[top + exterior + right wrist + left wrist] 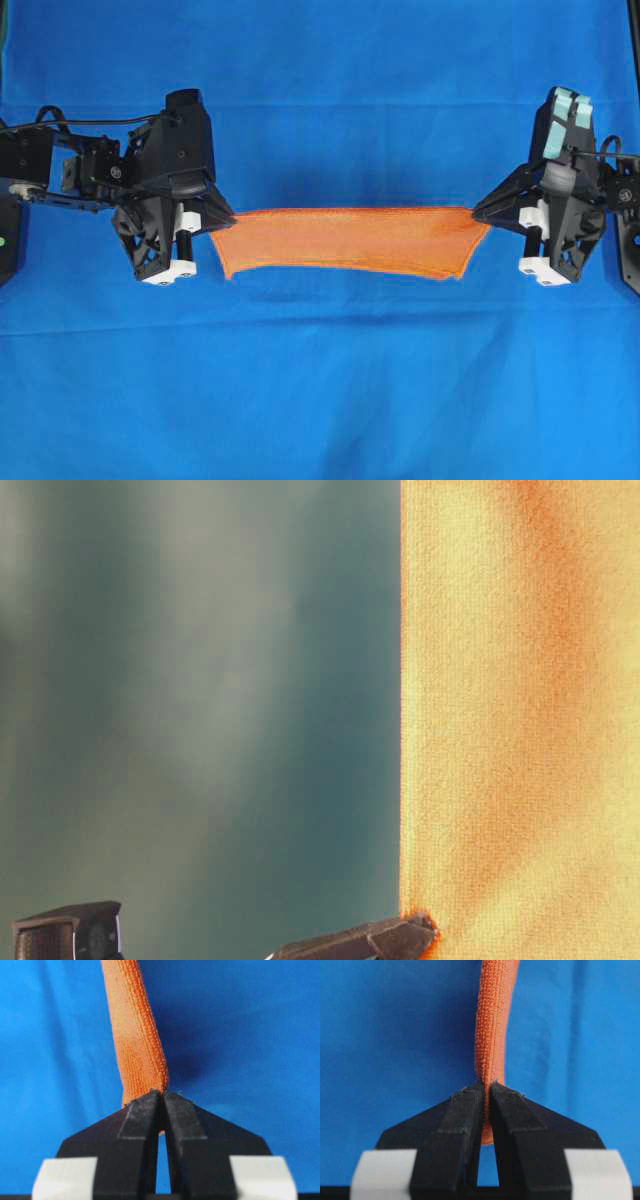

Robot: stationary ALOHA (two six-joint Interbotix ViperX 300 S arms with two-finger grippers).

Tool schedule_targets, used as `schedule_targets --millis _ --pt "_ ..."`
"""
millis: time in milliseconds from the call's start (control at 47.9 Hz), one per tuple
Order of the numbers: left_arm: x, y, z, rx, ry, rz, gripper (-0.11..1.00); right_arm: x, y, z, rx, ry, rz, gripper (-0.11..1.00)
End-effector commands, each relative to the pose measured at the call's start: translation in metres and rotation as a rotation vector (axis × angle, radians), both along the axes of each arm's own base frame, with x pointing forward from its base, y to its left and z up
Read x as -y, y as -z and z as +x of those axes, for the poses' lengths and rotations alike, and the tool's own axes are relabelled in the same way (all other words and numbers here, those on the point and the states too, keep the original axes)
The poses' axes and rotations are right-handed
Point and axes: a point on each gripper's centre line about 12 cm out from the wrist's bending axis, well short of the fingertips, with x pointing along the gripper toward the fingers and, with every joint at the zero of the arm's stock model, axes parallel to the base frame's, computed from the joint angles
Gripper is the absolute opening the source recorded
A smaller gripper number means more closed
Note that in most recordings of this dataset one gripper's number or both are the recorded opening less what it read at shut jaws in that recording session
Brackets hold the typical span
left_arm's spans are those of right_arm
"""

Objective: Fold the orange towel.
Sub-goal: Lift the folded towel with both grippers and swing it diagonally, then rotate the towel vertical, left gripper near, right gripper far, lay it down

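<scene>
Left fingers [465, 1125] pressed together on one end of the bright orange fuzzy microfibre towel [345, 241], cloth pinched edge-on in the slit between the black tips. Right fingers [145, 1125] likewise clamped tight on the opposite end, a narrow band of orange weave rising from between them. From above, left gripper [225, 214] at the towel's left corner and right gripper [482, 213] at its right corner, both pointing inward. Towel stretched between them as a long horizontal strip, top edge taut and straight, lower edge bowing slightly upward at the middle. At table level, cloth hanging as a flat orange sheet filling the right side, one dark fingertip [400, 938] at its lower corner. Beneath, a blue fabric-covered tabletop [320, 400], lightly creased.
</scene>
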Motion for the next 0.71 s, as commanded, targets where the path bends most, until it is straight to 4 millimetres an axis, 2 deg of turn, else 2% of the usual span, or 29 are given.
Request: schedule_targets --millis 0,230,480,689 --pt "0.000 -0.012 0.002 0.038 0.002 0.002 0.03 0.000 -0.007 0.005 0.019 -0.006 -0.010 0.03" --pt "0.011 -0.014 0.010 0.095 0.033 0.001 0.03 0.011 -0.001 0.012 -0.010 0.011 -0.061 0.03" --pt "0.044 -0.014 0.039 0.225 0.122 -0.007 0.03 0.061 0.003 0.022 -0.055 0.138 -0.147 0.03" --pt "0.068 -0.011 0.081 0.283 0.191 0.011 0.03 0.106 -0.001 0.037 -0.065 0.209 -0.232 0.03"
